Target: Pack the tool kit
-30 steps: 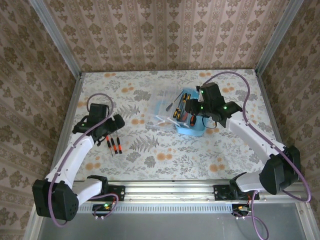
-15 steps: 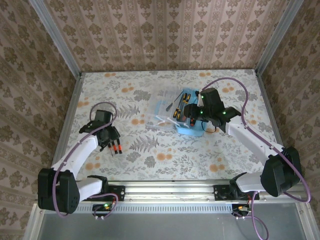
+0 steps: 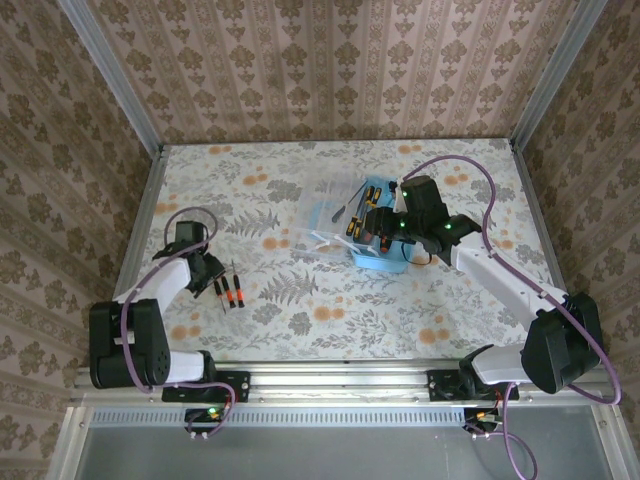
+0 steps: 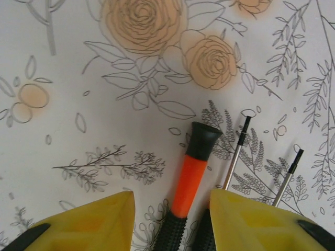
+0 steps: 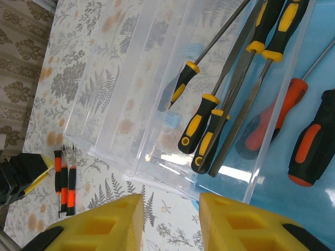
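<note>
Jaws on the left gripper [image 4: 170,194] are narrowing from wide open around the orange-handled screwdriver [image 4: 189,178], straddling it with a gap still showing, so nothing is pinched yet. That arm has dropped onto the loose screwdrivers [image 3: 230,290] at lower left. Further back, right of centre, the right gripper [image 5: 171,201] is hovering part-open and empty over the open case [image 3: 383,262], which is already holding several tools. A pickup is starting, I'd say.

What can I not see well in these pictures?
Left wrist: lower ends of the screwdrivers, behind the left gripper and the bottom edge.
Right wrist: far end of the case, cut by the top edge.
Top external: part of the case, under the right gripper.
</note>
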You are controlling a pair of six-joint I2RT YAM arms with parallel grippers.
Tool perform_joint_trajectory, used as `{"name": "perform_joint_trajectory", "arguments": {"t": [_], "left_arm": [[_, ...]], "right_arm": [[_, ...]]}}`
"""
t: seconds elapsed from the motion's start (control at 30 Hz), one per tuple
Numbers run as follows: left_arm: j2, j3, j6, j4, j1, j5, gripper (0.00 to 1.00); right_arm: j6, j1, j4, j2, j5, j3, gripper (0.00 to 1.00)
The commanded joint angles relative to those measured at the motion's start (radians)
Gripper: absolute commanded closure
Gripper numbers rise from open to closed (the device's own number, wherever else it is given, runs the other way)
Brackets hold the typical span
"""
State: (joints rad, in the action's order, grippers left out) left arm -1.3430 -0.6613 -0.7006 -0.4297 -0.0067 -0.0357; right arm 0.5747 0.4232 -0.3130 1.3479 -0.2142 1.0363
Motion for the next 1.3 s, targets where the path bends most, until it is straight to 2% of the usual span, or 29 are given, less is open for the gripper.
{"name": "perform_joint_trajectory", "arguments": {"t": [0.0, 0.17, 0.6, 0.63, 0.7, 0.77, 1.0, 1.27], "left_arm": [[-0.019, -0.001, 0.041, 0.028, 0.018, 0.03, 0.59], [-0.053, -0.004, 0.053, 0.045, 0.043, 0.036, 0.66], [-0.095, -0.039, 0.104, 0.027, 0.056, 0.031, 0.68], [-0.097, -0.043, 0.105, 0.022, 0.054, 0.027, 0.69], [-0.099, -0.042, 0.109, 0.02, 0.056, 0.023, 0.78], [-0.096, -0.04, 0.113, 0.019, 0.055, 0.022, 0.81], [-0.062, -0.047, 0.137, -0.019, 0.053, 0.005, 0.89], [0.06, -0.055, 0.151, -0.094, 0.042, -0.019, 0.95]], "right_arm": [[-0.009, 0.004, 0.012, -0.006, -0.008, -0.016, 0.65], [-0.006, 0.004, 0.015, -0.006, -0.01, -0.015, 0.65], [-0.01, 0.005, 0.014, -0.007, -0.01, -0.015, 0.65], [-0.01, 0.003, 0.015, -0.006, -0.01, -0.015, 0.65], [-0.012, 0.003, 0.014, -0.01, -0.01, -0.015, 0.65], [-0.012, 0.003, 0.014, -0.013, -0.007, -0.017, 0.65], [-0.009, 0.003, 0.014, -0.023, -0.008, -0.018, 0.65], [0.002, 0.005, 0.024, -0.026, -0.022, -0.017, 0.64]]}}
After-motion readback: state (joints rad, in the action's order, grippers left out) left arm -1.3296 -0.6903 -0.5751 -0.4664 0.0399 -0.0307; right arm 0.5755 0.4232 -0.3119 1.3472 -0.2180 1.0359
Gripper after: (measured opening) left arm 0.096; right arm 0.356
